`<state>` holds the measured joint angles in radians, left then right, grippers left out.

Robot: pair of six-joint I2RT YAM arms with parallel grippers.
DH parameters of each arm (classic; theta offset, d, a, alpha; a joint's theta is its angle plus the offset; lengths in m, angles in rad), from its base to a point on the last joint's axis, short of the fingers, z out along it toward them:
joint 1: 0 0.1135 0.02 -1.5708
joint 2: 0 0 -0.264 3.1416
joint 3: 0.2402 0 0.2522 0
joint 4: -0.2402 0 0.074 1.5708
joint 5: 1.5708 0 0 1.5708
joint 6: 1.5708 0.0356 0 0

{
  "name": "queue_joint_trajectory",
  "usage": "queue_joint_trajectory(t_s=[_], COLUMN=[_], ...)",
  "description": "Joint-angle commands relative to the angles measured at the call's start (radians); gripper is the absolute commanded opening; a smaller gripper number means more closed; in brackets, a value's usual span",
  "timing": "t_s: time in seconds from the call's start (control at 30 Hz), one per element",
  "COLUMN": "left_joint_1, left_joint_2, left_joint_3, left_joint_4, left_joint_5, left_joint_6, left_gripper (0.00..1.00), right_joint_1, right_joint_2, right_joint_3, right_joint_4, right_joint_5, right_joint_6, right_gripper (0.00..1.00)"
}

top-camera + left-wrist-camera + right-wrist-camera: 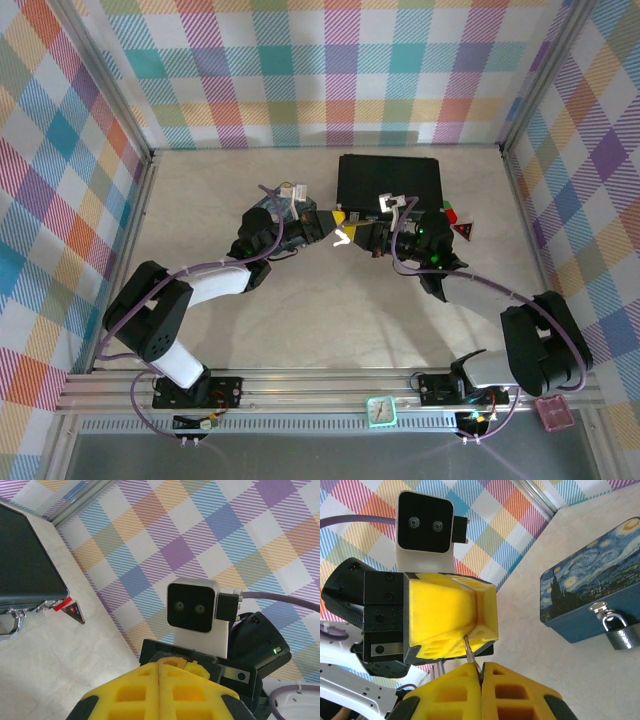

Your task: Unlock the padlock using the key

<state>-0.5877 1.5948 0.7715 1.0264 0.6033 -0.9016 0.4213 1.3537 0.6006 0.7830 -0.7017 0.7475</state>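
**Both hands closed on the key mid-table; padlock hangs on the tin**

Top view, left side: the left arm comes in from its near-left base and bends toward the middle of the table [330, 320]. Its hand [332, 224] meets the right hand [358, 232] tip to tip, just in front of the black case [390, 180]. The blue tin [276, 200] peeks out behind the left wrist, mostly covered. From above, the meeting point is just a small patch of yellow and black, too small to read.

Left wrist view: the left hand [159, 669] has its yellow fingers pressed flat together with no gap. Right past them the right wrist camera [192, 611] faces back. A corner of the case [30, 565] sits on the table at left, with a red triangular piece [74, 611] just beside it.

Right wrist view gives the detail. The key [469, 652], thin and silver, runs from the tip edge of the left hand [451, 614] down into the seam of the right hand [481, 672]. Both hands look pinched on it, one at each end.

Further right in that view, the tin [585, 590] stands on the table, well apart from the hands. The padlock [621, 634] hangs from the hasp on its front, shackle through and closed.

Far right, top view: red-and-green pieces [458, 222] lie beside the case's right edge.
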Motion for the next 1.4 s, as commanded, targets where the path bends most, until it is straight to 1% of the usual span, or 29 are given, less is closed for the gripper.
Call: queue_joint_trajectory(t_s=[0.0,0.07,0.13,0.2,0.23,0.37,0.43,0.5,0.6,0.67,0.77,0.83,0.9,1.0,1.13,1.23,1.3,1.37], left_joint_1=[-0.006,0.001,0.013,0.024,0.032,0.085,0.111,0.132,0.134,0.134,0.124,0.114,0.111,0.100,0.062,0.032,0.027,0.031], left_joint_2=[-0.023,-0.017,-0.010,-0.009,-0.011,-0.033,-0.053,-0.084,-0.154,-0.208,-0.280,-0.319,-0.335,-0.307,-0.179,-0.076,-0.021,0.014], left_joint_3=[-0.025,-0.028,-0.017,-0.020,-0.027,-0.072,-0.091,-0.098,-0.101,-0.087,-0.065,-0.063,-0.067,-0.058,-0.010,0.033,0.048,0.060], left_joint_4=[0.116,0.125,0.125,0.126,0.126,0.088,0.013,-0.124,-0.381,-0.562,-0.761,-0.853,-0.891,-0.899,-0.860,-0.800,-0.769,-0.771], left_joint_5=[0.001,-0.008,-0.005,-0.022,-0.033,-0.094,-0.134,-0.187,-0.302,-0.380,-0.459,-0.517,-0.543,-0.536,-0.500,-0.489,-0.512,-0.570], left_joint_6=[-0.028,-0.043,-0.062,-0.080,-0.085,-0.095,-0.088,-0.065,0.016,0.059,0.137,0.165,0.173,0.147,0.102,0.061,0.050,0.057], left_gripper=[0.07,0.43,0.66,0.93,1.00,1.00,1.00,1.00,1.00,1.00,1.00,1.00,1.00,1.00,1.00,1.00,1.00,1.00], right_joint_1=[0.002,0.002,0.002,0.002,0.003,0.002,0.003,0.004,0.009,0.025,0.064,0.081,0.086,0.091,0.094,0.097,0.103,0.108], right_joint_2=[0.030,0.036,0.038,0.041,0.041,0.030,0.022,0.010,-0.023,-0.057,-0.101,-0.124,-0.144,-0.171,-0.178,-0.161,-0.152,-0.146], right_joint_3=[0.027,0.022,0.022,0.017,0.019,0.028,0.034,0.047,0.068,0.087,0.114,0.121,0.120,0.116,0.118,0.117,0.105,0.085], right_joint_4=[-0.027,-0.025,-0.040,-0.039,-0.050,-0.110,-0.143,-0.230,-0.354,-0.466,-0.602,-0.649,-0.669,-0.686,-0.694,-0.695,-0.677,-0.648], right_joint_5=[-0.004,0.001,0.011,0.009,0.008,0.008,0.010,0.027,0.081,0.153,0.299,0.375,0.421,0.464,0.502,0.501,0.496,0.492], right_joint_6=[-0.008,-0.017,-0.029,-0.035,-0.043,-0.094,-0.123,-0.169,-0.269,-0.371,-0.544,-0.615,-0.659,-0.707,-0.732,-0.720,-0.702,-0.680], right_gripper=[0.00,0.00,0.00,0.00,0.00,0.00,0.00,0.00,0.00,0.00,0.00,0.00,0.00,0.00,0.00,0.00,0.00,0.00])
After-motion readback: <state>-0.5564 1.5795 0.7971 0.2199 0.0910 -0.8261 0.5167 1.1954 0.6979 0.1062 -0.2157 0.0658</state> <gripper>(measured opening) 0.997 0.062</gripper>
